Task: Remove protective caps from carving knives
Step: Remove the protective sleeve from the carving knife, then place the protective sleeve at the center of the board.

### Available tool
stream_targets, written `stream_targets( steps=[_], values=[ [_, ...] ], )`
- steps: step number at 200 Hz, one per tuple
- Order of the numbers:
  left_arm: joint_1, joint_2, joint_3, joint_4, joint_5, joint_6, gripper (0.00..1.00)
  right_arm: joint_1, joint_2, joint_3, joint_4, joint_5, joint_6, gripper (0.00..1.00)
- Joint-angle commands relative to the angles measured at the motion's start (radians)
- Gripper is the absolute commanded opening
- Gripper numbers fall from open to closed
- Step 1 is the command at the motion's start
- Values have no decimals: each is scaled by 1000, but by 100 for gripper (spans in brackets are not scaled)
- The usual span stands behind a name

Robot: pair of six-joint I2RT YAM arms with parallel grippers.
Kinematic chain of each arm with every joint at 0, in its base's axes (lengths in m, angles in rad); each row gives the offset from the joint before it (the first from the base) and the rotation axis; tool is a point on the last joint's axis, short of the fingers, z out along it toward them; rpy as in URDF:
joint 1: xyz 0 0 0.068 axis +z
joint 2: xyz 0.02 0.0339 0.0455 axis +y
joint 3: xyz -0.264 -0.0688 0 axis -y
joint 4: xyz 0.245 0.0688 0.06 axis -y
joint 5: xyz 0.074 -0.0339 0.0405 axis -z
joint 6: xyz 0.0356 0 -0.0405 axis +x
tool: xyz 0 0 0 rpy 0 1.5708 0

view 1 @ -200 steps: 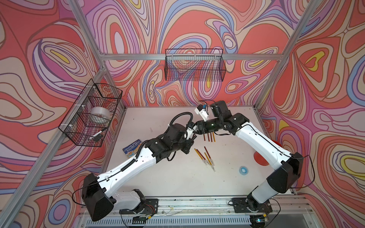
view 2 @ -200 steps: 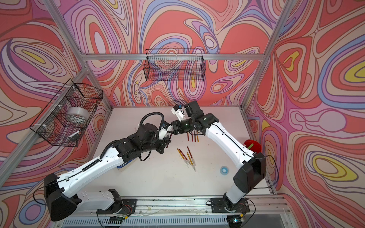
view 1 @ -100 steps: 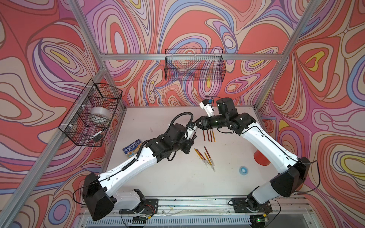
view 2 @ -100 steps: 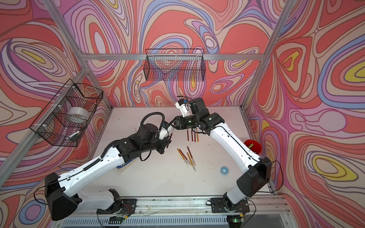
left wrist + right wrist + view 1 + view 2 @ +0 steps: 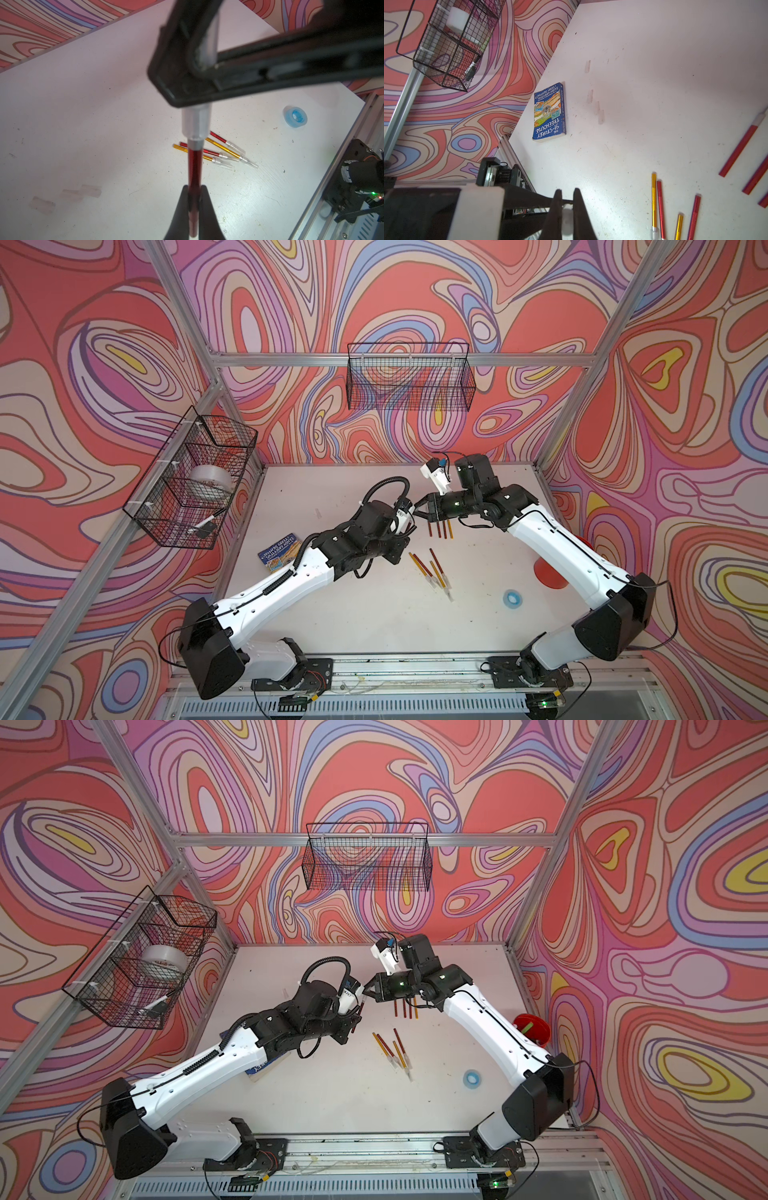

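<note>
My left gripper (image 5: pixel 194 193) is shut on the dark red handle of a carving knife (image 5: pixel 194 166), held above the table. A translucent protective cap (image 5: pixel 196 122) covers its blade end. My right gripper (image 5: pixel 567 199) is shut on that cap (image 5: pixel 567 220), meeting the left gripper (image 5: pixel 409 515) tip to tip in both top views. Several capped knives (image 5: pixel 432 572) lie in a loose fan at mid-table. Several bare red and yellow knives (image 5: pixel 440 529) lie in a row under the right gripper (image 5: pixel 370 992). Loose caps (image 5: pixel 42 204) lie on the table.
A blue book (image 5: pixel 278 551) lies at the table's left, partly under my left arm. A blue tape ring (image 5: pixel 512 598) and a red bowl (image 5: pixel 548 572) sit at the right. Wire baskets hang on the back wall (image 5: pixel 409 377) and left wall (image 5: pixel 195 485).
The right gripper's jaws were open and have closed on the cap of the knife held by the left gripper. The left gripper has stayed shut on the handle.
</note>
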Motion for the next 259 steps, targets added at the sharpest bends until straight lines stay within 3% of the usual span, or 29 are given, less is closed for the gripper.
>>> stream_targets(
  steps=[1, 97, 177, 222, 259],
  values=[
    [0, 5, 10, -9, -11, -9, 0, -3, -2, 24, 5, 18, -13, 0],
    [0, 10, -45, 8, 12, -24, 0, -71, 86, 193, 28, 69, -22, 0],
    [0, 5, -68, 12, 9, -28, 0, -120, 140, 239, 38, 17, -5, 0],
    [10, -49, -81, -14, -116, -54, 0, -134, 131, 186, 37, 102, -16, 0],
    [102, -131, -122, -23, -170, -144, 0, -131, 171, 102, 71, 112, 0, 0]
  ],
)
